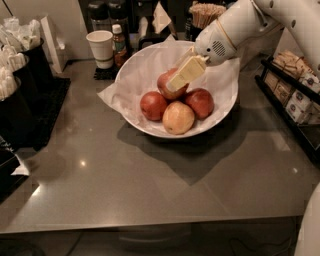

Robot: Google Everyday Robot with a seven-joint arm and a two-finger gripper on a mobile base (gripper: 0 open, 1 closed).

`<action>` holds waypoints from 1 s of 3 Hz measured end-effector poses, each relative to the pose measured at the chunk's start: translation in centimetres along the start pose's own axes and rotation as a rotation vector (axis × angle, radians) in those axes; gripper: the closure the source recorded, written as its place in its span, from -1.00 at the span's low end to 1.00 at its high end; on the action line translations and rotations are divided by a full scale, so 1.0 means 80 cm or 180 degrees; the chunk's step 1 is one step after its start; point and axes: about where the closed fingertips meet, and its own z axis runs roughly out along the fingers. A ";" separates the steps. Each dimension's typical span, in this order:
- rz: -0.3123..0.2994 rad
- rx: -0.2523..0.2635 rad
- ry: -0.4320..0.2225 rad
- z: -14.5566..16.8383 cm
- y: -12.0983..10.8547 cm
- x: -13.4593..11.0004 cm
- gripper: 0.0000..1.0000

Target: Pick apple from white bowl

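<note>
Dull-red, the apple (164,79) sits toward twelve o'clock in the white bowl (226,92), behind three other apples (178,118). Reaching in from two o'clock, the cream gripper (176,83) lies across its front; whether it has clamped on cannot be told

Break-room coffee station, likely an office: grey surface (150,175) with paper cup (100,47), stir sticks (207,12), condiment caddies (20,90), snack rack (292,95); end effector (176,82) inside white bowl (145,125).
</note>
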 end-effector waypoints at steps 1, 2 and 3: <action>0.0060 -0.0172 -0.0059 0.018 0.003 0.007 -0.68; 0.0069 -0.0238 -0.0106 0.028 0.004 0.012 -0.61; 0.0020 -0.0152 -0.0205 0.026 0.009 0.013 -0.15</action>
